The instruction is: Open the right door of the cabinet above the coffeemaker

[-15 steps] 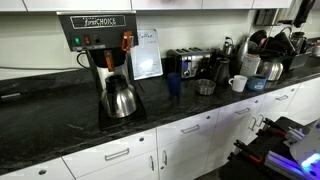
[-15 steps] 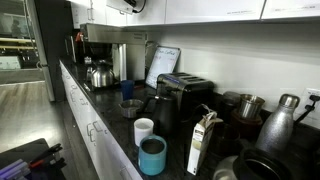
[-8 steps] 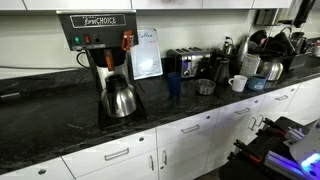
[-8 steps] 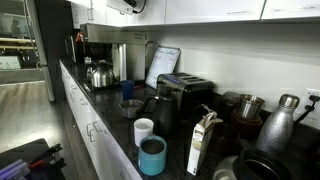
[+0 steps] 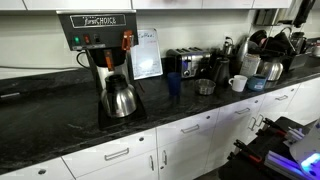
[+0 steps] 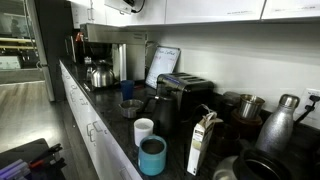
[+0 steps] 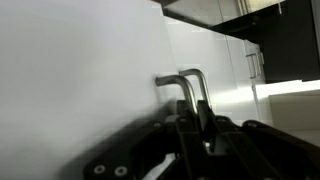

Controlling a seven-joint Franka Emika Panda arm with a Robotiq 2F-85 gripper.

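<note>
Wrist view: end effector (image 7: 196,130) closed on the cabinet (image 7: 80,70) door's handle (image 7: 192,85), whose bar runs top-to-bottom in frame.

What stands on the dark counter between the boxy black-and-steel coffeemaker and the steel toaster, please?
An upright white notice board by the wall and a small blue cup nearer the steel toaster; both exterior views show them.

Cabinet door (image 7: 80,60) close ahead, handle (image 7: 190,82) by jaws
</note>
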